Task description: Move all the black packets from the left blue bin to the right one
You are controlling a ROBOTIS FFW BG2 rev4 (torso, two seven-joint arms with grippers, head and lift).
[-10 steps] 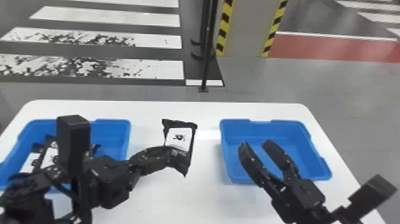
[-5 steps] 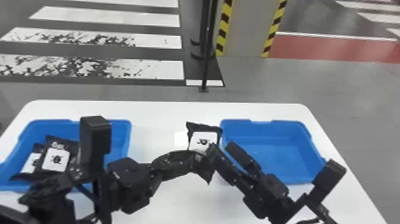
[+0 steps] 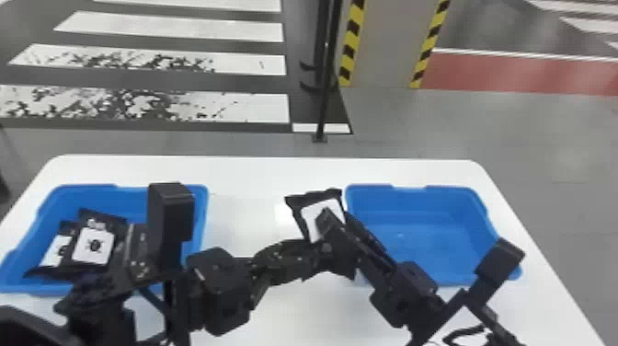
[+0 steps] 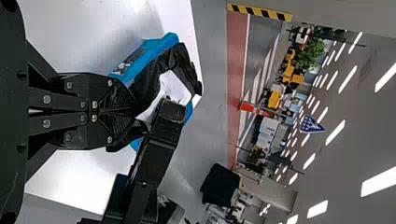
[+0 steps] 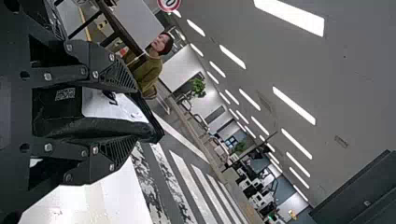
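One black packet (image 3: 309,212) between left hand (image 3: 317,250) and right hand (image 3: 341,222).
Head view: it is near the right bin (image 3: 414,244); other packets (image 3: 94,245) lie in the left bin (image 3: 126,198). Left wrist view: the left hand is clamped on it. Right wrist view: the right hand's fingers stand apart, with it between them.

In the head view the left gripper (image 3: 317,252) is partly covered by the right gripper (image 3: 338,220), which also hides part of the held packet (image 3: 307,202). The left arm (image 3: 220,290) masks a corner of the left bin (image 3: 161,188) — and the count of packets (image 3: 93,244) lapping there can't be told. The right arm (image 3: 404,294) hides the right bin's (image 3: 455,189) near left corner. The bottom edge crops both arms and the table (image 3: 294,322).
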